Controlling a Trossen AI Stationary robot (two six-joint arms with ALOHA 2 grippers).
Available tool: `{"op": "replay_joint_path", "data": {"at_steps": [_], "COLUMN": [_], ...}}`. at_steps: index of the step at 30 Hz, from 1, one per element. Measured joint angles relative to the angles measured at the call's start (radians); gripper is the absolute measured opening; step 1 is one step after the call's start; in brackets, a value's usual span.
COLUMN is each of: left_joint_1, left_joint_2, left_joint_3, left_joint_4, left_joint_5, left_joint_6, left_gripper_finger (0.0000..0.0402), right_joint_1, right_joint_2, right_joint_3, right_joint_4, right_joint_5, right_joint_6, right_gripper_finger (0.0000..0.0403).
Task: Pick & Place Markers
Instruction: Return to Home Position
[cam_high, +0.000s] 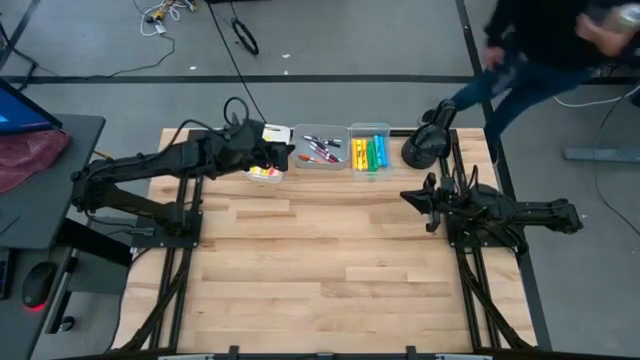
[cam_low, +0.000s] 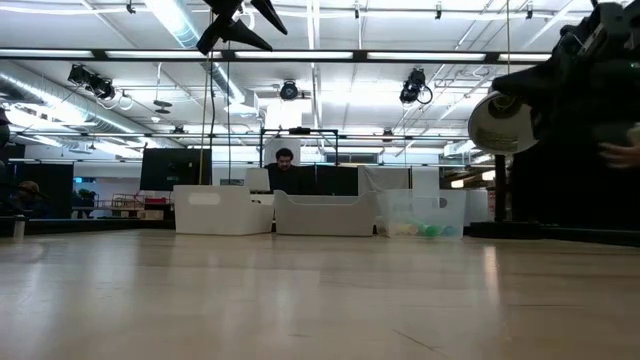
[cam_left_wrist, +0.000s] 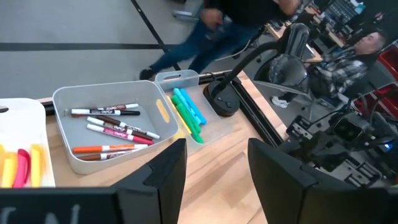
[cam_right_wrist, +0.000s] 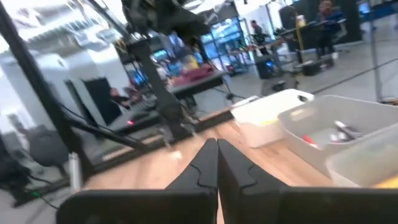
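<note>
The bare wooden table was seen from above, with the right gripper moving at 3 o'clock. Only its own wrist view settled that its fingers were pressed together, with nothing held. The left gripper was stretched out to 11 o'clock, above the white bin. Its fingers were shown partly open and empty in its wrist view.

Three bins were lined up at 12 o'clock along the far edge. In the low view only their walls were shown, with some green glimpsed through the transparent bin. Their contents were disclosed by the left wrist view:
- Yellow and red pens were in the white bin.
- Red, orange and dark markers were in the grey bin.
- Yellow, green and blue highlighters were in the transparent one.

Print on the marker barrels was too small to be read. A black stand was set at 1 o'clock. Beyond the table, a person was caught walking past.
</note>
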Motion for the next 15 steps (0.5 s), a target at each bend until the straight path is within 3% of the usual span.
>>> {"op": "replay_joint_path", "data": {"at_steps": [5,15], "left_joint_1": [-0.018,-0.018], "left_joint_2": [0.0,0.0], "left_joint_3": [0.0,0.0], "left_joint_4": [-0.003,-0.015], "left_joint_5": [-0.037,-0.037], "left_joint_6": [0.002,0.049], "left_gripper_finger": [0.0178,0.0178], "right_joint_1": [0.0,0.0], "right_joint_2": [0.003,0.025], "right_joint_3": [0.0,0.001], "right_joint_4": [-0.095,-0.086], "right_joint_5": [0.017,-0.002], "right_joint_6": [-0.017,-0.04], "right_gripper_finger": [0.0,0.0004]}}
